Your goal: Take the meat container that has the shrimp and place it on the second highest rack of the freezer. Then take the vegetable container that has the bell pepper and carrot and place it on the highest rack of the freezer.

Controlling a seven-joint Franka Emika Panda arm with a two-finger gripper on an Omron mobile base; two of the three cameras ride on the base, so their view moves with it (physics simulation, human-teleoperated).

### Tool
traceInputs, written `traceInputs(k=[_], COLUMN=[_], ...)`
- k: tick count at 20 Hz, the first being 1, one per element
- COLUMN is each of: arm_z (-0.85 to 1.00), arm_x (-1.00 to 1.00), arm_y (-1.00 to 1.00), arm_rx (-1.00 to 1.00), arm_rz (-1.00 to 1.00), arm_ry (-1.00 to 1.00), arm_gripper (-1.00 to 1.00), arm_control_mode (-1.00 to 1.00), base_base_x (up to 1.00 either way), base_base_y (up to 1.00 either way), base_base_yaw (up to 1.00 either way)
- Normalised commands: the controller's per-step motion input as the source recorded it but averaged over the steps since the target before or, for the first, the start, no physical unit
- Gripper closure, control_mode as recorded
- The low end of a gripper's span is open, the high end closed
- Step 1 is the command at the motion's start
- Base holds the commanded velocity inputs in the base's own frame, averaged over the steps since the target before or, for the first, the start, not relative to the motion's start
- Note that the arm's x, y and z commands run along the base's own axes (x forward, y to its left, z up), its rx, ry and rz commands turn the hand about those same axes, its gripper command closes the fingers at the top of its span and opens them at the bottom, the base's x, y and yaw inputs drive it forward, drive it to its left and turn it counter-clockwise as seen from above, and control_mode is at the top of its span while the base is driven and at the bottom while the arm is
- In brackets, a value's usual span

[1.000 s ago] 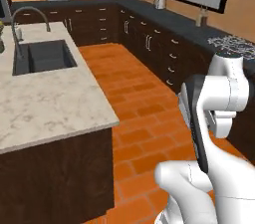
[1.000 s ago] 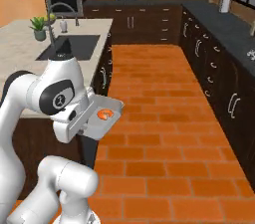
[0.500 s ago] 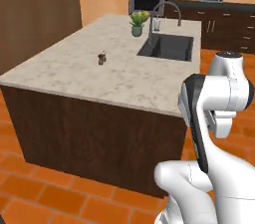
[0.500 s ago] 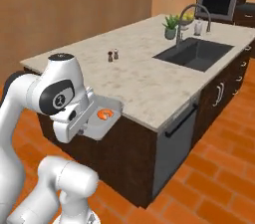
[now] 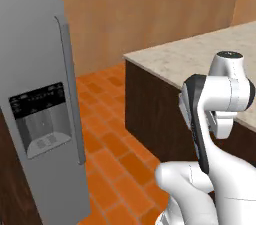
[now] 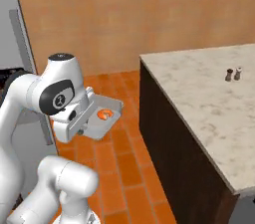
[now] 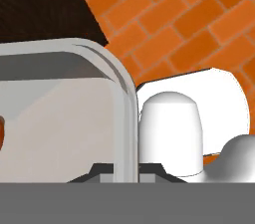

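Hand view — gripper [image 7: 124, 170] clamped on meat container [image 7: 60, 113] rim

1. I see a kitchen island with a pale speckled stone top [image 6: 199, 93] and dark brown wooden sides [image 6: 174, 153].
2. Two small dark and light shakers [image 6: 233, 73] stand just beside each other on that top, near its far edge.
3. An orange brick-patterned floor [image 5: 107, 154] runs beside the island.
4. A plain tan wooden wall [image 6: 134, 14] rises behind it.
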Motion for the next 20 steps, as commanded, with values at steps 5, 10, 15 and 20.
traceInputs(k=[5, 10, 15, 20], arm_z=[0.0, 0.0, 0.0, 0.0], arm_x=[0.0, 0.0, 0.0, 0.0], arm_y=[0.0, 0.0, 0.0, 0.0], arm_rx=[0.0, 0.0, 0.0, 0.0], arm_rz=[0.0, 0.0, 0.0, 0.0], arm_ry=[0.0, 0.0, 0.0, 0.0], arm_gripper=[1.0, 1.0, 1.0, 1.0], arm_control_mode=[1.0, 1.0, 1.0, 1.0], base_base_x=[-0.15, 0.19, 0.6, 0.79], base_base_y=[-0.14, -0.8, -0.53, -0.47], base_base_yaw=[0.95, 0.42, 0.21, 0.14])
